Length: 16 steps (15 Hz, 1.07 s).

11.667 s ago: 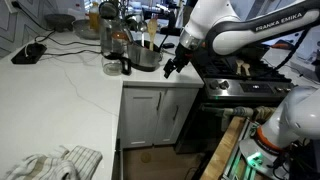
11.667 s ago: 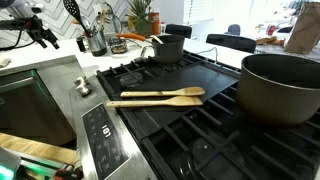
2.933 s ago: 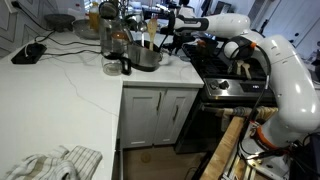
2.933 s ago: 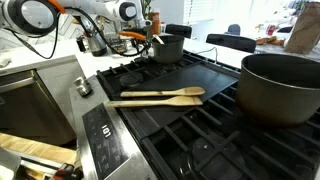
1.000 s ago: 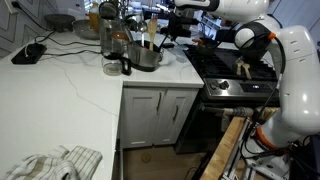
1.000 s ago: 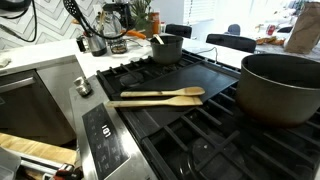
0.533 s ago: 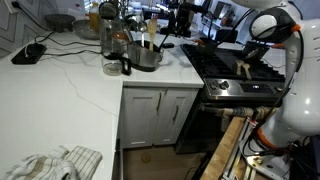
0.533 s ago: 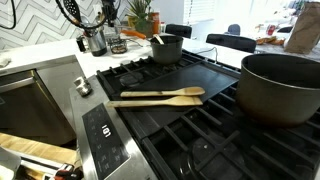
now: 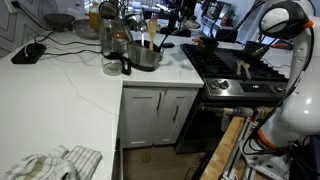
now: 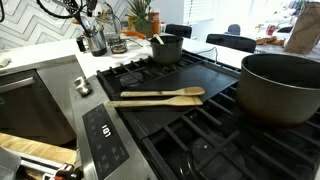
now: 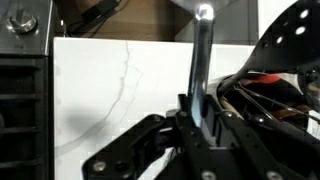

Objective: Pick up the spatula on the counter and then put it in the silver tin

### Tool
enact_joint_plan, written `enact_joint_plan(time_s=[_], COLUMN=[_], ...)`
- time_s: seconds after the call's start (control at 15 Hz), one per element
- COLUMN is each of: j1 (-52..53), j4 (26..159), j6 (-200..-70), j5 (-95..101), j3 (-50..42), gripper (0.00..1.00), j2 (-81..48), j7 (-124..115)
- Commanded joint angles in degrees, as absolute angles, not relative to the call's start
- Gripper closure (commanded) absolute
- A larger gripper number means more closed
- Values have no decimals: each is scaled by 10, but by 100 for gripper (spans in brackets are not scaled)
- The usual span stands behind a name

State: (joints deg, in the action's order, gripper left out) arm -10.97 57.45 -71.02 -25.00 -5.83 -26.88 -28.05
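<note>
A pale wooden spatula (image 9: 150,30) stands upright in the round silver tin (image 9: 146,57) at the back of the white counter; both exterior views show it, spatula (image 10: 155,40) in tin (image 10: 167,48). My arm (image 9: 275,20) is raised high, with the gripper just above the tin. In the wrist view my gripper (image 11: 198,110) is shut, with a slim silvery handle (image 11: 203,60) pinched between its fingers. The handle's shiny round end points away from me and its other end is hidden.
A tall glass jar (image 9: 113,42) and a small dark cup (image 9: 125,66) stand beside the tin. Two wooden utensils (image 10: 155,96) lie on the stove griddle near a large pot (image 10: 280,88). A utensil holder (image 10: 97,42) stands by the wall; a black slotted spatula (image 11: 290,45) shows at the right.
Over the last second my arm has swung up. The wooden spatula and the tin have not moved. The jaws have closed.
</note>
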Motion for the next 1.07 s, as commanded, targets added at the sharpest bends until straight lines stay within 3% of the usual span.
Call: enact_joint_plan(time_s=[0.0, 0.27, 0.33, 1.0], j1=[-115, -124, -132, -176], j4=[574, 574, 563, 499], j6=[-707, -705, -688, -559], j5=[-266, -282, -312, -497], j3=[-58, -58, -50, -34], gripper=[80, 80, 95, 95], j2=[-270, -272, -282, -336], j7=[-286, -288, -300, -452])
